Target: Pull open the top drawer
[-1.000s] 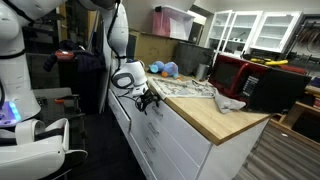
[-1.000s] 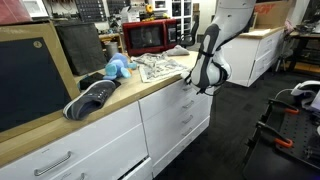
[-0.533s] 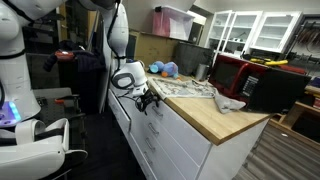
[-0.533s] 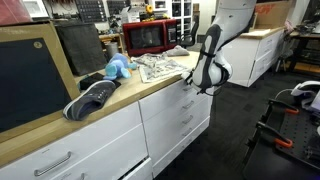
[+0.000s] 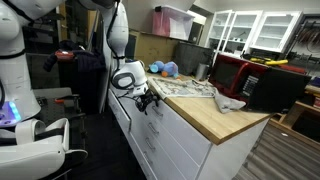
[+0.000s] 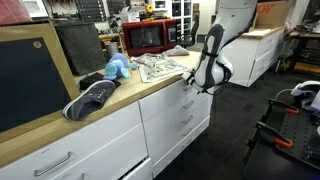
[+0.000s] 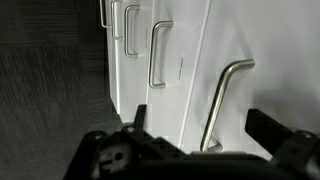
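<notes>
Hanging off the white arm (image 5: 120,35) in an exterior view, the claw (image 5: 148,100) sits just in front of the white cabinet, right under the edge of the wooden desk (image 5: 215,120). On the desk lie a spread newspaper (image 5: 185,88), a blue plush toy (image 5: 165,68), a grey cloth (image 5: 228,102) and a red microwave (image 5: 235,70), all well clear of the claw

In an exterior view from the opposite end, the claw (image 6: 191,85) is level with the top drawer (image 6: 160,103), which is shut flush with the fronts below it. A dark shoe (image 6: 92,98) rests on the desk near the camera, and a black panel (image 6: 30,80) leans beside it

In the wrist view, the claw (image 7: 203,122) stands wide open and grips nothing. Its two dark fingers (image 7: 138,116) flank the lower end of the nearest metal handle (image 7: 222,100) on the white drawer front. More handles (image 7: 158,50) line up farther along the cabinet, with dark floor (image 7: 50,100) alongside
</notes>
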`<state>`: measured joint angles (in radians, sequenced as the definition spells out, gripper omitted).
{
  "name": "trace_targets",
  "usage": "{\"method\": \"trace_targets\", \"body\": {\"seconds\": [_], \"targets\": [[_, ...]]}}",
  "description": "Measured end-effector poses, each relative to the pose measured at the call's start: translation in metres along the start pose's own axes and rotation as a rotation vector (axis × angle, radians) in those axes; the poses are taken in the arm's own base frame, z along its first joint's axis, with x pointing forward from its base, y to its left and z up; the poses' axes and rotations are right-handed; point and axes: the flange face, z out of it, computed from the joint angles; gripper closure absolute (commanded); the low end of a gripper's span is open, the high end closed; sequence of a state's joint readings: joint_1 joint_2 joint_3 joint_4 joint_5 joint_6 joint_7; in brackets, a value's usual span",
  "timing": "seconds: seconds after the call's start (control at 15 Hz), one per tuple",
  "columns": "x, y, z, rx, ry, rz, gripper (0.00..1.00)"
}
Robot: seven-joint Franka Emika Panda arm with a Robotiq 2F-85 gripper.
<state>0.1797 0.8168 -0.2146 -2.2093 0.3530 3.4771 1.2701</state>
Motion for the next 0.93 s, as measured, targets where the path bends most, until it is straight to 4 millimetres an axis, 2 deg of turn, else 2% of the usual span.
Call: {"method": "trace_targets", "body": {"seconds": [0.13,0.4,0.53,0.67,0.93], "targets": [[-0.007,0.002,-0.002,-0.003,-0.006,-0.03,0.0],[-0.046,0.022,-0.008,-0.041,-0.042,-0.122,0.0],[-0.06,0.03,-0.013,-0.049,-0.04,-0.151,0.0],[-0.063,0.028,-0.018,-0.04,-0.02,-0.167,0.0],[-0.054,0.011,-0.029,0.001,0.042,-0.188,0.0]]}}
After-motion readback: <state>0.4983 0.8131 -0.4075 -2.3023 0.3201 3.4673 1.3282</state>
